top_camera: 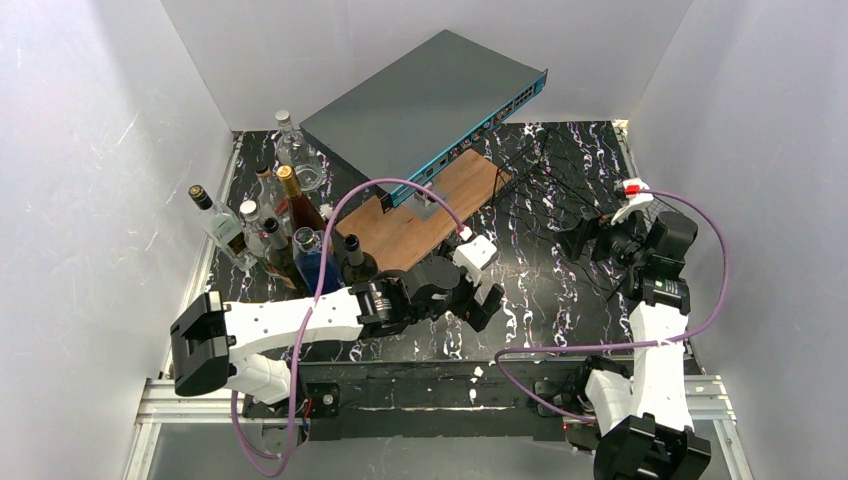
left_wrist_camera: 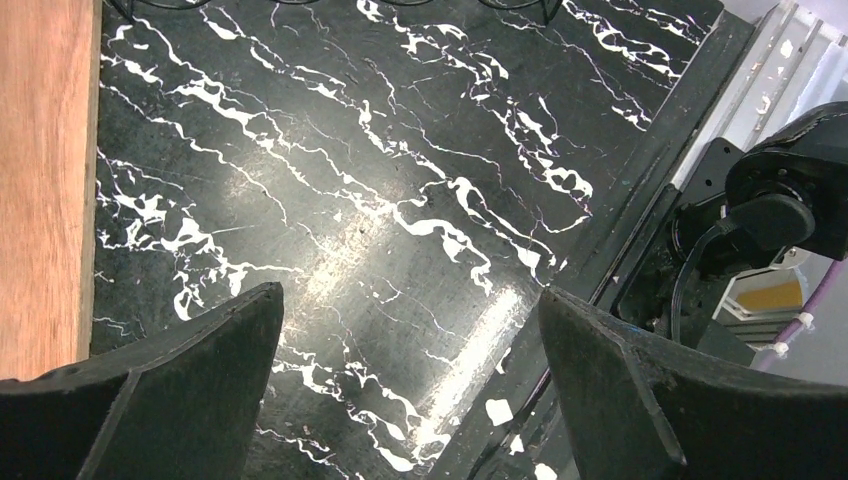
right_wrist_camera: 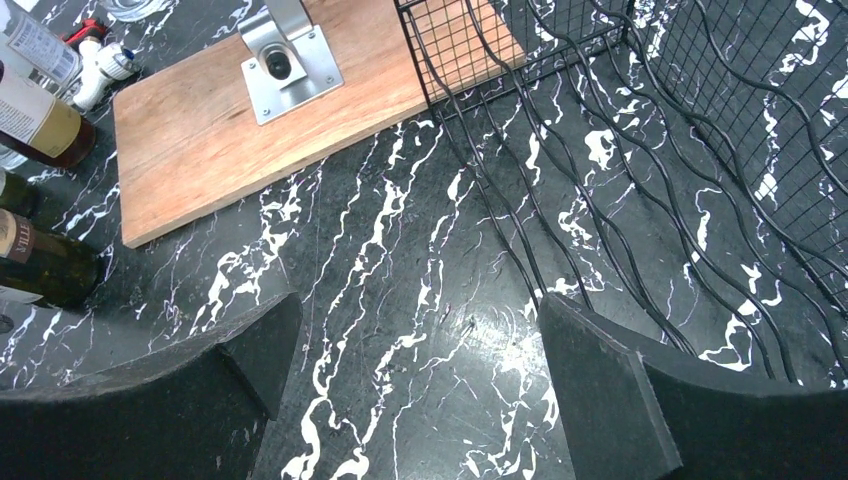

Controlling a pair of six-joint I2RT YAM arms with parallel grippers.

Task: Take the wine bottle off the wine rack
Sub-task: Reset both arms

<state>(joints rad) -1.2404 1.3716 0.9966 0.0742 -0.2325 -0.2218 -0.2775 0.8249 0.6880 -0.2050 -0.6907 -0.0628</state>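
Left gripper (left_wrist_camera: 410, 300): jaws wide apart, nothing between them, pointing down at bare black marble table (left_wrist_camera: 400, 150), with the edge of the wooden board (left_wrist_camera: 45, 180) just to one side. Right gripper (right_wrist_camera: 420, 310): jaws also spread wide and gripping nothing, over the table between the board and the wine rack (top_camera: 560, 180). The rack's wavy wires run just beside one of its fingers (right_wrist_camera: 620, 400); I can't tell whether they touch. The rack sits at the right rear of the table, with its grid end close to the far corner of the board. The network switch (top_camera: 430, 100) is propped tilted on a metal bracket (right_wrist_camera: 285, 60) bolted to the board. The bottles (top_camera: 290, 240) stand upright in a cluster on the table at the left rear, beside the board and well apart from the rack. Among them are a gold-capped bottle (top_camera: 297, 200), a dark bottle (top_camera: 355, 262) nearest the left arm, and a clear bottle (top_camera: 290, 145) at the back. I can't tell which one is the wine bottle for this job. Neither gripper touches a bottle.
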